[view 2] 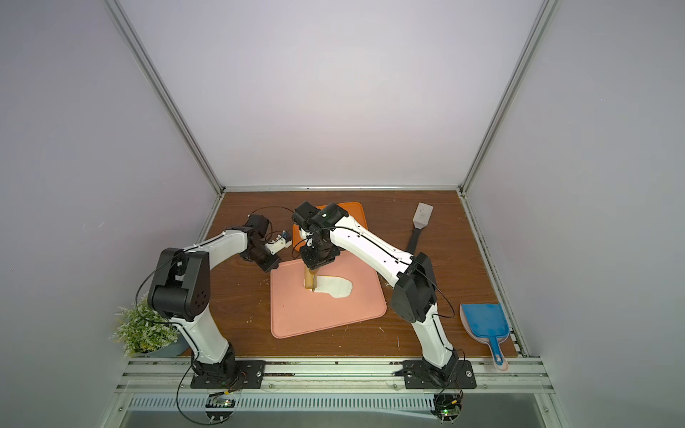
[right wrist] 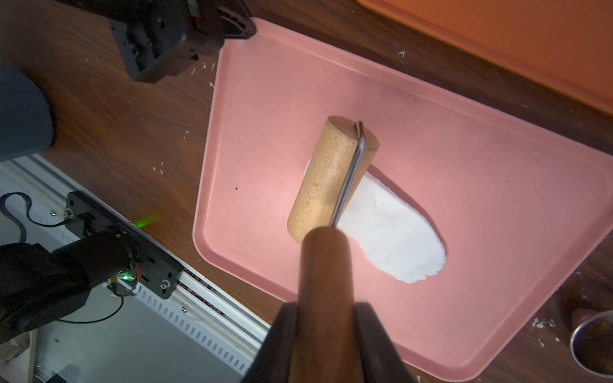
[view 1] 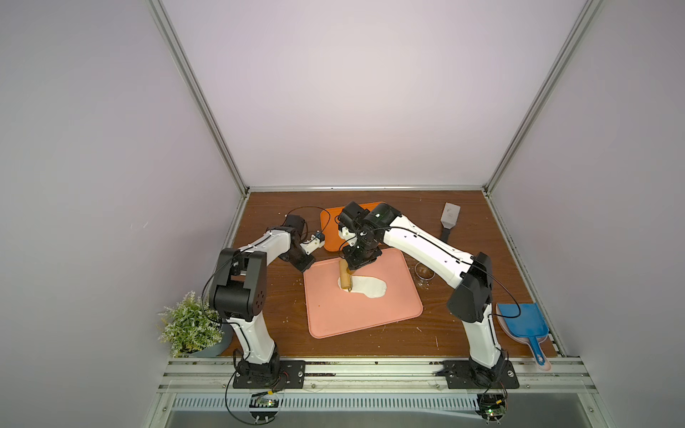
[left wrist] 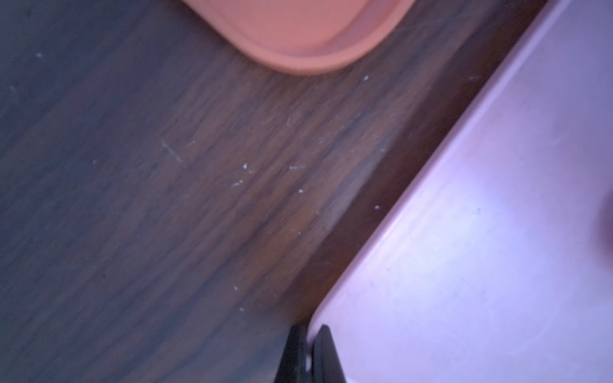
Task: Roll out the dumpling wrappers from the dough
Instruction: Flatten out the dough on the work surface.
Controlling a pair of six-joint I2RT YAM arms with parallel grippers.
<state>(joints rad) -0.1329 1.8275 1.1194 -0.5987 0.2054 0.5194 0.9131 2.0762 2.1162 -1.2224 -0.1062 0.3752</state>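
An irregular white dough sheet (view 1: 370, 287) (view 2: 335, 287) (right wrist: 391, 232) lies flat on the pink tray (view 1: 356, 318) (view 2: 318, 315) (right wrist: 481, 165). A pale wooden roller (view 1: 346, 279) (right wrist: 328, 179) rests across the sheet's left end. Its dark handle (right wrist: 326, 282) is clamped in my right gripper (right wrist: 326, 308) (view 1: 357, 263), which is shut on it. My left gripper (left wrist: 309, 328) (view 1: 305, 265) is shut at the tray's far-left corner, with the rim (left wrist: 481, 232) pinched between its fingers. The dumpling wrappers are out of view.
An orange tray (view 1: 330, 229) (left wrist: 298, 39) lies behind the pink one. A metal ring cutter (view 1: 424, 270) (right wrist: 593, 345) sits right of the pink tray. A scraper (view 1: 449, 220) is at back right, a blue dustpan (view 1: 522, 320) at front right, a potted plant (view 1: 191, 326) at front left.
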